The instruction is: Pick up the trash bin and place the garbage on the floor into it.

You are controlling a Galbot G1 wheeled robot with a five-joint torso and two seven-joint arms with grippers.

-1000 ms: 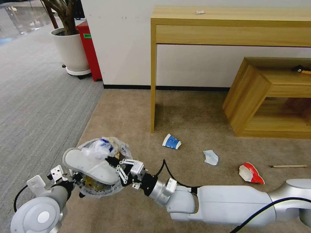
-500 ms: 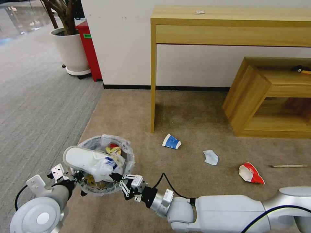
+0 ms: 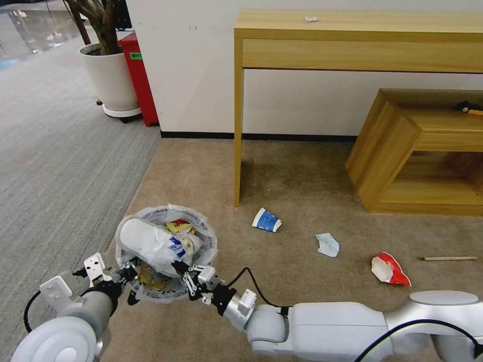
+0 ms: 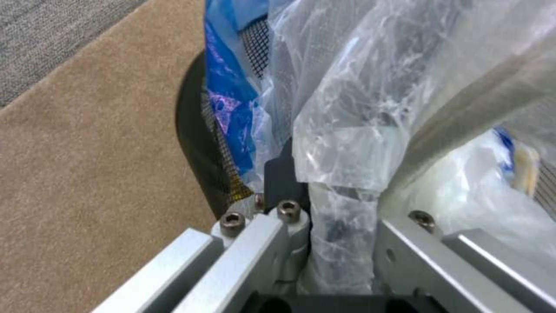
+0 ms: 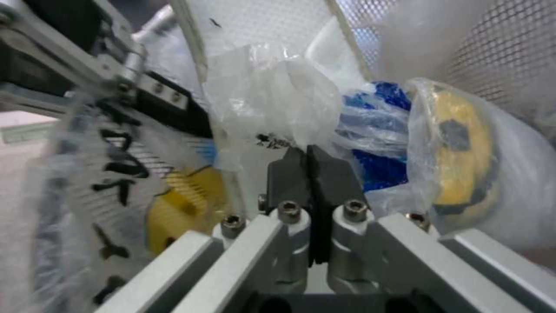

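1. Head view: trash bin (image 3: 204,240) over the floor (image 3: 302,201), mouth up; white slipper (image 3: 143,240) inside, long axis slanting to bin's far-left rim.
2. L wrist: left gripper (image 4: 324,217) clamped on bin rim/bag.
3. R wrist: right gripper (image 5: 309,174) pads together, inside bin against a clear bag (image 5: 272,100).

Office/lobby-type interior, not home kitchen or workshop. Evidence: tall light-wood console table (image 3: 352,37) against white wall (image 3: 191,65) w/ black baseboard. Low open wooden unit (image 3: 417,151) under table top. Beige short-pile carpet (image 3: 302,176) under table; grey striped carpet (image 3: 60,151) to its left, corridor-like. Big white planter pot (image 3: 110,80) w/ tree trunk far left of table, red box (image 3: 138,75) beside pot. Glossy floor beyond pot.
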